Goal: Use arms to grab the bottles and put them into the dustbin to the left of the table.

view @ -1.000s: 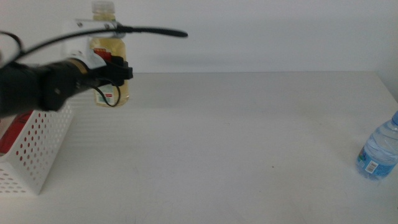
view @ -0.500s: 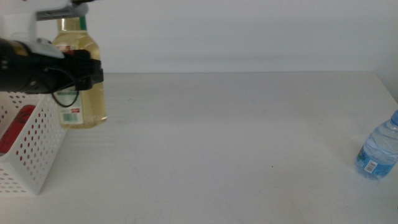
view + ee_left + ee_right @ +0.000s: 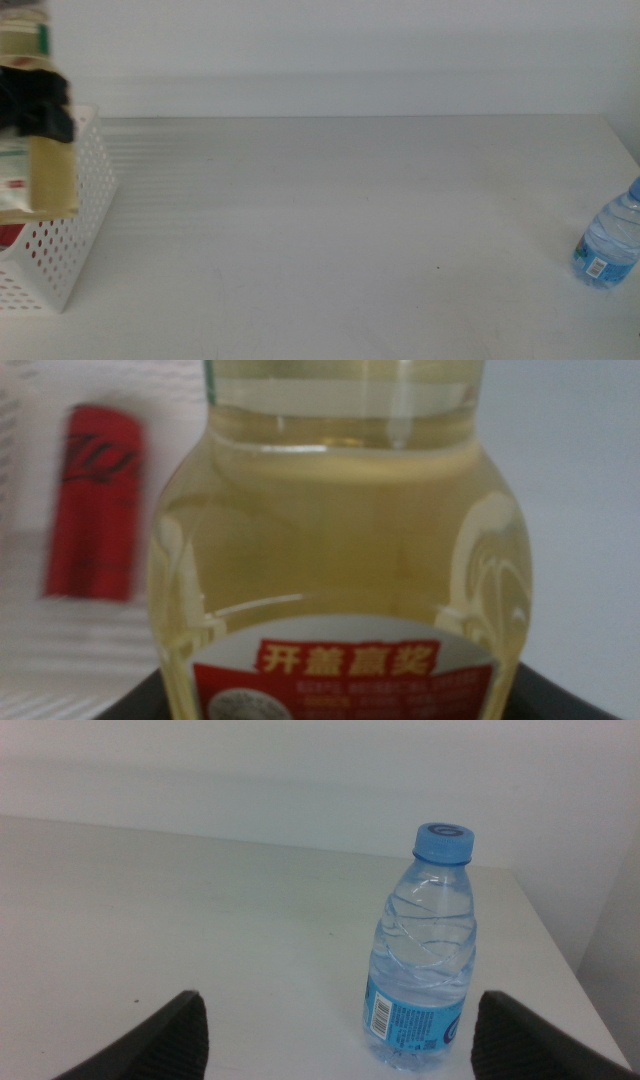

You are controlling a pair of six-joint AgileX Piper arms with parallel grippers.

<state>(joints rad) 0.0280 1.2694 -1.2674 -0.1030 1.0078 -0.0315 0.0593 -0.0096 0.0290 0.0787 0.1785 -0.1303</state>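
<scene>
Left gripper (image 3: 38,108): at the far left edge of the middle view, dark jaws clamped across the body of the yellow-liquid bottle (image 3: 35,165), which hangs roughly upright and off the table. The bottle sits directly over the near corner of the dustbin (image 3: 70,225) (its lower half overlaps the perforated white wall in that view). In the left wrist view the bottle (image 3: 340,560) fills most of the picture, red label showing, with the red can (image 3: 92,500) lying beyond it on a white surface.

Right gripper (image 3: 335,1050): jaws spread wide, nothing between them. The water bottle (image 3: 425,950) stands upright on the table (image 3: 180,920) just ahead of the jaws, not touching either one. In the middle view this water bottle (image 3: 607,245) is at the table's right edge, well apart from the dustbin.
</scene>
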